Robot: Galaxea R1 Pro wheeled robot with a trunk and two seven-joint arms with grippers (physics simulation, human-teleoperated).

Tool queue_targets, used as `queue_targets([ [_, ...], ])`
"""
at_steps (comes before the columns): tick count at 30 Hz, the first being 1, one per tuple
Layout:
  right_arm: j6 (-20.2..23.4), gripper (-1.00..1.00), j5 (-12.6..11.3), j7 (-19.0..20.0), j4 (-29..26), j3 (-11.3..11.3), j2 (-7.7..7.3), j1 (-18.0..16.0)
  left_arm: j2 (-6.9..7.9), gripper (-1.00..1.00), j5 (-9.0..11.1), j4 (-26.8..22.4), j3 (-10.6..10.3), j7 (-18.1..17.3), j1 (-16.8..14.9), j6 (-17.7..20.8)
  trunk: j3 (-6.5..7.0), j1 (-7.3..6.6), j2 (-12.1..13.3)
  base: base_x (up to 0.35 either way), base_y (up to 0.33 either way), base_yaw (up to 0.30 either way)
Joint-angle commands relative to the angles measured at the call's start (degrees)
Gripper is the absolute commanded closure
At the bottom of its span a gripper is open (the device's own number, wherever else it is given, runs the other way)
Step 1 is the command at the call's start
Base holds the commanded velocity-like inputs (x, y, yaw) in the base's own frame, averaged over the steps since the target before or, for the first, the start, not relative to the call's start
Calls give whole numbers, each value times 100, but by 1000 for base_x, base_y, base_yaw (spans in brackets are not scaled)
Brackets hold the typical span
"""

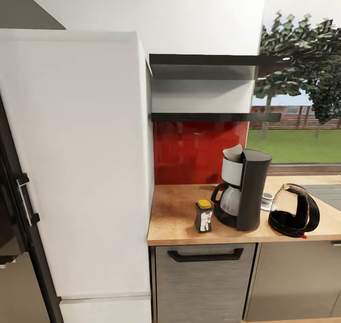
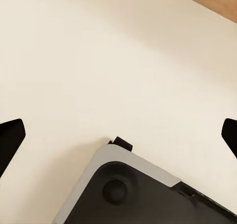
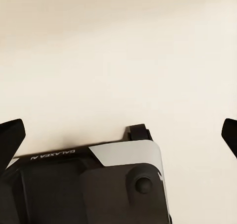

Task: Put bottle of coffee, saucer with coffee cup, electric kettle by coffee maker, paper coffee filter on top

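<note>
So, 1 coffee maker (image 1: pixel 244 188) stands on the countertop (image 1: pixel 175 216), near the front edge. On its top sits 1 white paper coffee filter (image 1: pixel 234 150), tilted a bit. 1 bottle of coffee (image 1: pixel 203 216) with a yellow lid stands just beside the coffee maker, on the side toward the tall white cabinet (image 1: pixel 76 162). On the other side stands 1 electric kettle (image 1: pixel 293 210), close to the machine, with its red switch at the front. Behind, between the coffee maker and the kettle, peeks 1 white coffee cup (image 1: pixel 267 198) on 1 saucer (image 1: pixel 265 206); most of both is hidden.

Above the counter are 2 dark shelves (image 1: pixel 215 117) and a red wall panel (image 1: pixel 199 152). A window (image 1: pixel 298 100) shows trees and grass.

The left gripper (image 2: pixel 118 135) has its 2 black fingertips (image 2: pixel 11 137) far apart, at the edges of the left wrist view, with nothing between them. It points down at a pale floor and part of the robot's base (image 2: pixel 133 194). The right gripper (image 3: pixel 118 135) is spread just as wide and holds nothing, also pointing down over the base.
</note>
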Motion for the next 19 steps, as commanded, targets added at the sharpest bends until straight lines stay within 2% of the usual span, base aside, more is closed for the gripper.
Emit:
queue_targets([
  [1,3,-100,-46,-29,7,4,2,-8,-1,-100,-49,-8,27,27,1,-5,-8,1,-6,0,0,0],
  [19,3,-100,-46,-29,6,4,2,-8,-1,-100,-49,-9,26,30,1,-5,-8,1,-6,0,0,0],
])
